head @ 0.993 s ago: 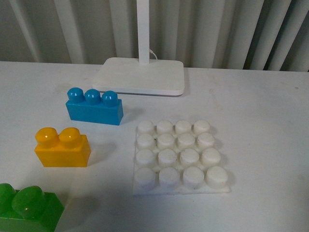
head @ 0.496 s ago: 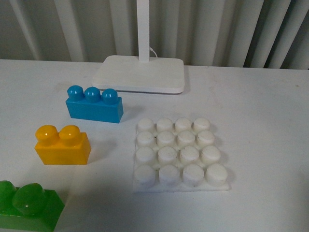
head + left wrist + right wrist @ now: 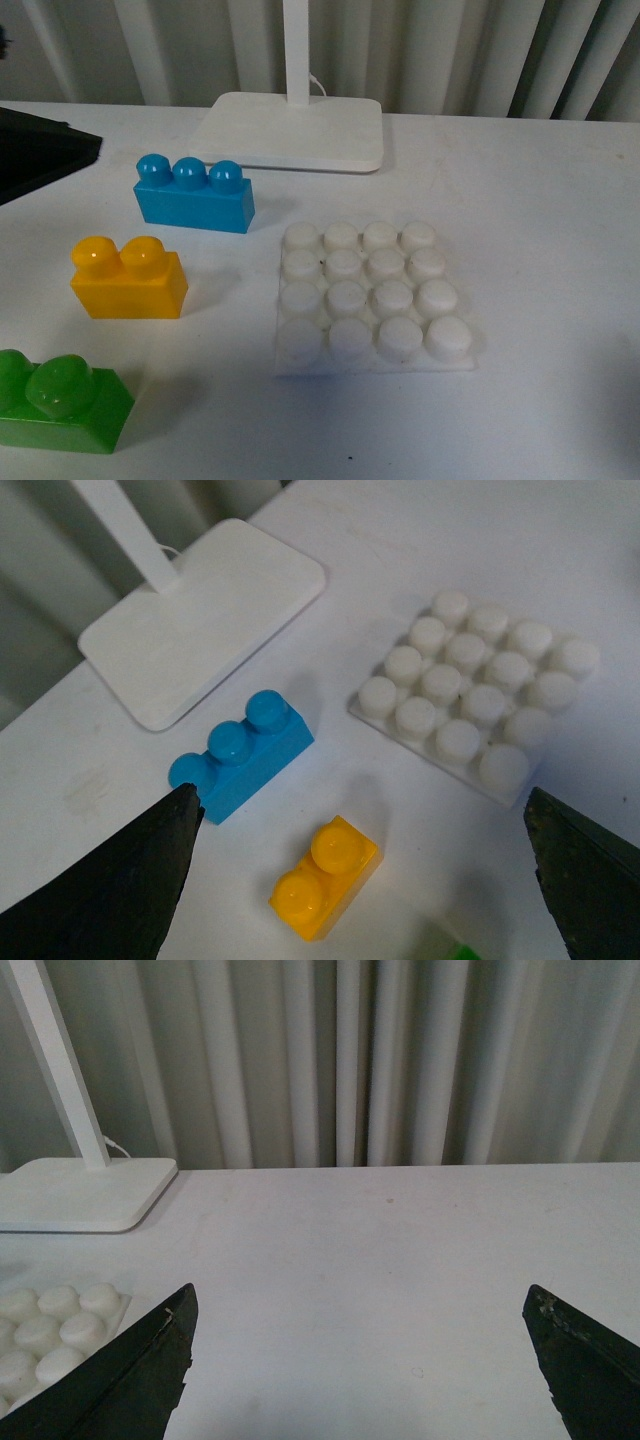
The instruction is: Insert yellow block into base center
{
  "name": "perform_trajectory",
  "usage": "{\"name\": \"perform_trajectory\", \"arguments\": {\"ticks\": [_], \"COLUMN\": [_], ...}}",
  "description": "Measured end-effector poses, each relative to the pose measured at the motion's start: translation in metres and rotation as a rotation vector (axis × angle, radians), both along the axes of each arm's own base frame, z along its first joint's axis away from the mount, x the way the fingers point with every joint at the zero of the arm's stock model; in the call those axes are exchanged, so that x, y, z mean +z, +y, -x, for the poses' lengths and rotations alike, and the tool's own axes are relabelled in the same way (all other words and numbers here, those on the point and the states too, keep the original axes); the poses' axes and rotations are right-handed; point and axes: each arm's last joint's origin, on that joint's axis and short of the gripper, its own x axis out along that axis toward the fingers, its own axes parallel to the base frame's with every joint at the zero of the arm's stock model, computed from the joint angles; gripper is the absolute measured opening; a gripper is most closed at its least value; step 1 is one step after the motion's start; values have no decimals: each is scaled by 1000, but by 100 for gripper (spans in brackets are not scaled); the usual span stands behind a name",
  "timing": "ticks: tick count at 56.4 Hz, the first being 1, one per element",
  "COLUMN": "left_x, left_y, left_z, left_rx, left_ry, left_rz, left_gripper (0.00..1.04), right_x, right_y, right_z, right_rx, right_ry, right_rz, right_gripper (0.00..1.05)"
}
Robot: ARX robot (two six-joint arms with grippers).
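Orange-yellow and glossy, the yellow block (image 3: 128, 278) sits studs-up on the white table (image 3: 540, 200), to the left of the base (image 3: 372, 297) and clear of it, with all sixteen studs of the white plate uncovered. A blue three-stud brick (image 3: 195, 196) stands behind the block and a green brick (image 3: 62, 400) lies nearer the camera. A white stand with an upright pole (image 3: 290, 130) rests at the back, before the curtain (image 3: 450, 60). The left gripper (image 3: 360, 792) hangs above the bricks, its fingers spread wide and empty; from its wrist the block shows between them. The right gripper (image 3: 360, 1290) is likewise spread apart over bare table, holding nothing, with a corner of the base beside one finger.
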Motion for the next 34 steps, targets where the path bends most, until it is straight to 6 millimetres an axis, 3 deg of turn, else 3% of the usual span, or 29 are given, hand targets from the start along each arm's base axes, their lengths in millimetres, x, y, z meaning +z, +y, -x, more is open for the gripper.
{"name": "perform_trajectory", "arguments": {"ticks": [12,26,34], "left_x": [6,-24,-28], "left_y": [-6,1,-1], "left_z": [-29,-67,-81], "left_rx": [-195,-308,-328], "left_ry": [124,229,243], "left_rz": [-244,-635,-647], "left_gripper": [98,98,98], "right_x": [0,0,0], "right_y": [0,0,0], "right_z": [0,0,0], "right_rx": [0,0,0], "right_ry": [0,0,0], "right_rz": [0,0,0], "right_gripper": [96,96,96]}}
